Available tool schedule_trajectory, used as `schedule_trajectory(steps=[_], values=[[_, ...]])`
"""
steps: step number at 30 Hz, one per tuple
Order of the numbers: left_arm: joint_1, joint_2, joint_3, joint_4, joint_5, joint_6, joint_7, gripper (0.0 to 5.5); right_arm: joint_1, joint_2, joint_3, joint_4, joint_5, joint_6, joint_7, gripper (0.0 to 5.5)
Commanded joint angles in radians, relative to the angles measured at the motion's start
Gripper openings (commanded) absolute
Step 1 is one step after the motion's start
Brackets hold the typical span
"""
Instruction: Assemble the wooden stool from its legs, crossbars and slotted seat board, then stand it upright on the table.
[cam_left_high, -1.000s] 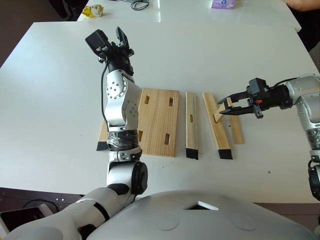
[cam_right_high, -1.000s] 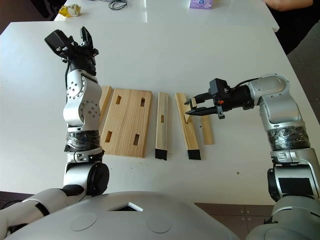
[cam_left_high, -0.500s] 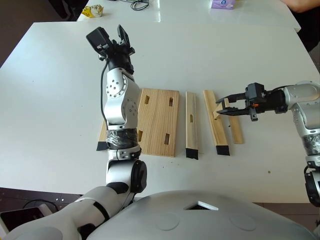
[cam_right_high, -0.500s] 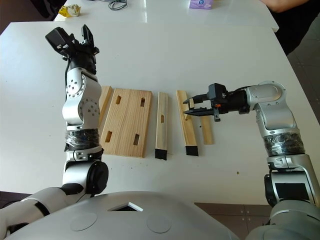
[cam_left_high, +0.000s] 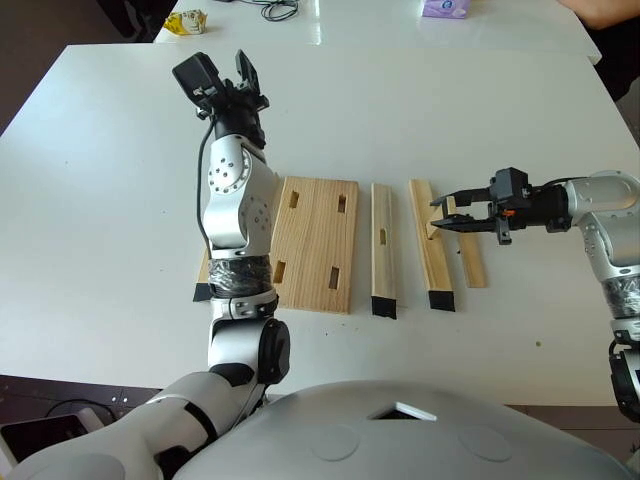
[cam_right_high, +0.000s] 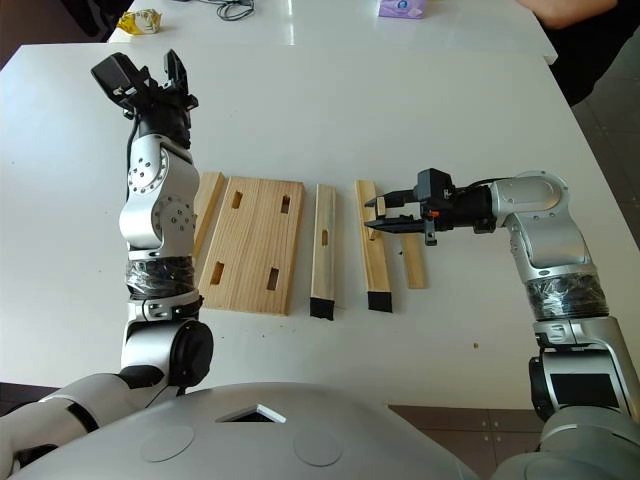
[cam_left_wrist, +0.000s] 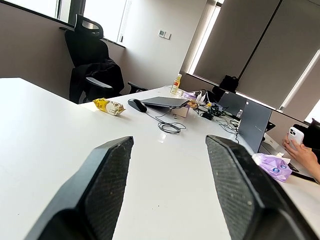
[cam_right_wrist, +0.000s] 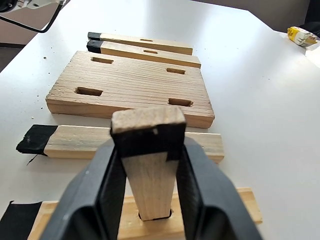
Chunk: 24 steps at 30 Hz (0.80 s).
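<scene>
Left eye view: yellow wrapper (cam_left_high: 186, 20), cable (cam_left_high: 281, 9)

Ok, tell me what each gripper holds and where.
Right gripper clamps a short crossbar by its sides near its free end; left gripper is open, empty.

The seat board (cam_left_high: 315, 243) is pale raw wood, its face rough with saw lines and open grain. The legs (cam_left_high: 383, 250) are the same wood, smoother, each with a matt black end. The crossbar (cam_right_wrist: 147, 175) is bare wood with a matt black band. The table (cam_left_high: 120, 180) is white, smooth and faintly glossy. The left gripper (cam_left_wrist: 170, 145) has matt black, finely grained plastic fingers (cam_left_wrist: 107, 190).
</scene>
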Motion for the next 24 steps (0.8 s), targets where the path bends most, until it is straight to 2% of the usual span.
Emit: schedule_trajectory(steps=[1, 2, 3, 13, 19, 24], values=[[-0.012, 0.006, 0.006, 0.008, -0.007, 0.015, -0.008, 2.7, 0.044, 0.012, 0.033, 0.052, -0.059, 0.051, -0.024, 1.33], [-0.013, 0.007, 0.007, 0.01, -0.008, 0.015, -0.009, 2.7, 0.038, 0.014, 0.028, 0.052, -0.054, 0.054, -0.028, 1.33], [-0.014, 0.007, 0.008, 0.012, -0.009, 0.015, -0.01, 2.7, 0.03, 0.018, 0.021, 0.053, -0.048, 0.057, -0.033, 1.61], [-0.018, 0.01, 0.017, 0.021, -0.012, 0.012, -0.02, 2.7, -0.012, 0.043, -0.043, 0.036, -0.003, 0.135, -0.053, 3.02], [-0.014, 0.012, 0.022, 0.014, -0.013, 0.01, -0.025, 2.7, 0.028, -0.005, -0.052, -0.045, 0.008, 0.161, -0.004, 3.9], [-0.011, 0.016, 0.03, 0.011, -0.018, 0.011, -0.029, 2.7, 0.025, -0.032, -0.114, -0.138, 0.054, 0.214, -0.013, 3.9]])
